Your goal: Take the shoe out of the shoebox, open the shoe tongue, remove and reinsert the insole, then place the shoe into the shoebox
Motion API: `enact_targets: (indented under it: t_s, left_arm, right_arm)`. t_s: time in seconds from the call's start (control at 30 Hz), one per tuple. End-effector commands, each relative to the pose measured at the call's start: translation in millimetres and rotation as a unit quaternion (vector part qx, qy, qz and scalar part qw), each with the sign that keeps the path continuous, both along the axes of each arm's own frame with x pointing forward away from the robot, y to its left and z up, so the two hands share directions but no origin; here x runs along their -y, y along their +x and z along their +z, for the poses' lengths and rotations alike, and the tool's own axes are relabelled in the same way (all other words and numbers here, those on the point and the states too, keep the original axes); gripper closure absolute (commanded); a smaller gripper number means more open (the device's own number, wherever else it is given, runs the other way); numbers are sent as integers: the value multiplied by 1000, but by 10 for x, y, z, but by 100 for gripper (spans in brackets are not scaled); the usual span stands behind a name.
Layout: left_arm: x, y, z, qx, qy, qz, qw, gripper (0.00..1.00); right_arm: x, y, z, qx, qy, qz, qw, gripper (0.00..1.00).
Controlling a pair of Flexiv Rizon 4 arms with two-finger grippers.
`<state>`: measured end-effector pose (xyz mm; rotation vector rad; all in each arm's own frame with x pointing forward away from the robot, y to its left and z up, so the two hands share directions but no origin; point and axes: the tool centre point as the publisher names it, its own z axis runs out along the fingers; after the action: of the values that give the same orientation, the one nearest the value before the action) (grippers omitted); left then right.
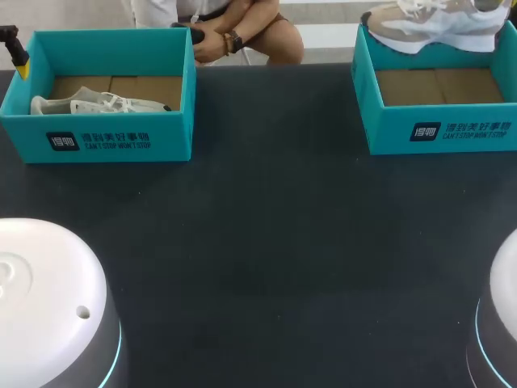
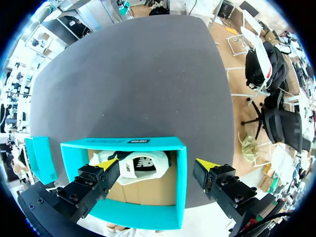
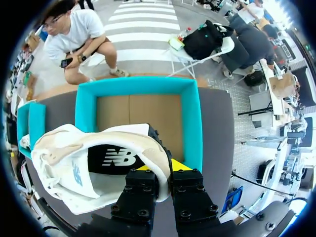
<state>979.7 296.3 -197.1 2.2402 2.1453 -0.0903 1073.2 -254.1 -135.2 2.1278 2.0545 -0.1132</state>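
Observation:
Two teal shoeboxes stand at the table's far side. The left shoebox (image 1: 105, 133) (image 2: 148, 143) holds a white shoe (image 1: 97, 103) (image 2: 143, 165) standing upright. My left gripper (image 2: 157, 167) hangs open above this box, its fingers wide apart over the shoe and touching nothing. Only a yellow tip (image 1: 22, 65) of it shows in the head view. A white and beige shoe (image 1: 436, 24) (image 3: 74, 163) hangs above the right shoebox (image 1: 436, 105) (image 3: 190, 113). My right gripper (image 3: 165, 170) is shut on this shoe's heel collar. The box below it is empty.
The dark table (image 1: 266, 242) stretches between the boxes and the front edge. My arms' white bases stand at the front left (image 1: 48, 299) and front right (image 1: 501, 323).

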Motion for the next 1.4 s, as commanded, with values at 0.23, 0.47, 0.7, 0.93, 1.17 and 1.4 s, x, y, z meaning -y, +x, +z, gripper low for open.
enact_targets:
  t_s: [0.23, 0.47, 0.7, 0.93, 1.17, 1.4]
  left_arm:
    - [0, -15, 4, 1, 2, 0, 1000, 0]
    - [0, -15, 4, 1, 2, 0, 1000, 0]
    - [0, -15, 4, 1, 2, 0, 1000, 0]
    - [0, -15, 4, 1, 2, 0, 1000, 0]
    - [0, -15, 4, 1, 2, 0, 1000, 0]
    - [0, -15, 4, 1, 2, 0, 1000, 0]
  right_arm:
    - [-647, -1125, 204, 94, -42, 39, 994, 100]
    - [-1140, -1535, 120, 103, -58, 41, 992, 100]
    - [-1666, -1872, 47, 110, -50, 43, 992, 100]
    - [-2211, -2210, 34, 116, -54, 49, 991, 100]
    - [-2712, -2460, -114, 89, -40, 23, 995, 100]
    - [-2769, -2483, -138, 89, -26, 23, 995, 100]
